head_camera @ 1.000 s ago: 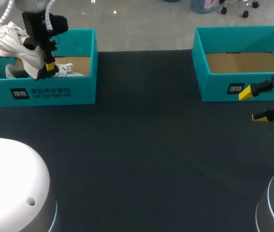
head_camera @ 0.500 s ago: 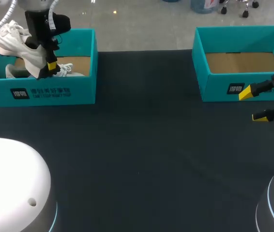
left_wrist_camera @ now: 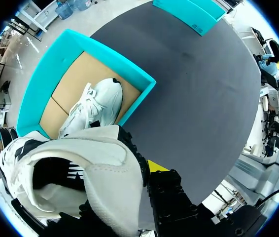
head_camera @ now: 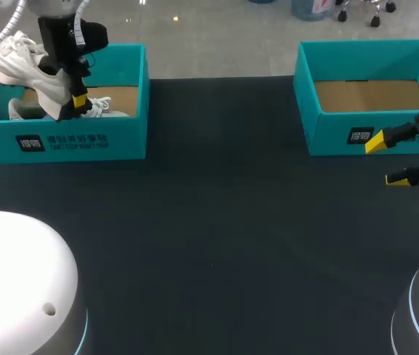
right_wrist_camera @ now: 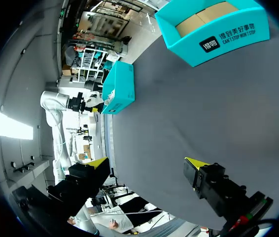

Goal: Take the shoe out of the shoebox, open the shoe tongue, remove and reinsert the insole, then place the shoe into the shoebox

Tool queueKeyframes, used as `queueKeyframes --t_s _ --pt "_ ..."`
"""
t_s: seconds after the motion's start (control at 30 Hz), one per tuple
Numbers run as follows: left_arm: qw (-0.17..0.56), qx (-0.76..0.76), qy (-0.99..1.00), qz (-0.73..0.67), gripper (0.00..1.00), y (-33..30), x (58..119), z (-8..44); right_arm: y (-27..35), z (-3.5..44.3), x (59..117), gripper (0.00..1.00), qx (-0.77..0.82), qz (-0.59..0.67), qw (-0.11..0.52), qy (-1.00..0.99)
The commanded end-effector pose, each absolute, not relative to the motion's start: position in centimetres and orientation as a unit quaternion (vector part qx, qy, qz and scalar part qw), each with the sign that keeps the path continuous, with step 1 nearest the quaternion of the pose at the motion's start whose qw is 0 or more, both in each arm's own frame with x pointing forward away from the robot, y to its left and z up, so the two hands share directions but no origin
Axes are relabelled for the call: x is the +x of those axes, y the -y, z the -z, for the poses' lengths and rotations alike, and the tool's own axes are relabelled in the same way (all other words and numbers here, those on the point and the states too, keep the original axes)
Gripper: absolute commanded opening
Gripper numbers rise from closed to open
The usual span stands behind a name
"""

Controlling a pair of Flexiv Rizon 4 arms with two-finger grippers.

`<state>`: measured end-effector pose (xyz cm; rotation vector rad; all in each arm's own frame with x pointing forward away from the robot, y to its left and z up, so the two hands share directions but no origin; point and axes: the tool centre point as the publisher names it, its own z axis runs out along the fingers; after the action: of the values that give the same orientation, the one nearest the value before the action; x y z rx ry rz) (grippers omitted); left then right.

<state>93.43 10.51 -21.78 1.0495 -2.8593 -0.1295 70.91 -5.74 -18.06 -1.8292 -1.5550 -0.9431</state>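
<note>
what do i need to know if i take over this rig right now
Left hand: shut on the white shoe, held above the left shoebox; a second shoe lies inside that box.
Right hand: open, empty, over the table in front of the right shoebox, which holds nothing.
Done: shoe is out of the box.
Left: open the tongue, remove and reinsert the insole, put the shoe into the shoebox.

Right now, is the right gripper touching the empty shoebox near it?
Apart. In the right wrist view the open right gripper hangs over bare table, with the empty shoebox well ahead of it.
</note>
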Motion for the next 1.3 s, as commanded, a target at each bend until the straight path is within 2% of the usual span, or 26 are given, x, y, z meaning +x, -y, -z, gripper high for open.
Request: queueKeyframes --t_s 0.03,0.2,0.37,1.0,1.3 --pt "0.051 0.331 0.942 0.028 0.00 -10.4 92.5 21.2 5.7 18.1 70.9 1.00 -0.682 0.351 0.277 0.579" --pt "0.061 0.307 0.950 0.012 0.00 -11.5 92.4 20.7 5.7 18.1 70.9 1.00 -0.682 0.351 0.277 0.579" --pt "0.041 0.313 0.948 0.029 0.00 -13.2 93.2 20.1 5.7 18.1 70.9 1.00 -0.682 0.351 0.277 0.579" --pt "0.035 0.305 0.951 0.032 0.00 -24.7 102.1 18.3 5.7 18.1 70.9 1.00 -0.682 0.351 0.277 0.579" --pt "0.027 0.300 0.953 0.026 0.00 -27.2 104.4 18.9 5.7 18.1 70.9 1.00 -0.682 0.351 0.277 0.579"
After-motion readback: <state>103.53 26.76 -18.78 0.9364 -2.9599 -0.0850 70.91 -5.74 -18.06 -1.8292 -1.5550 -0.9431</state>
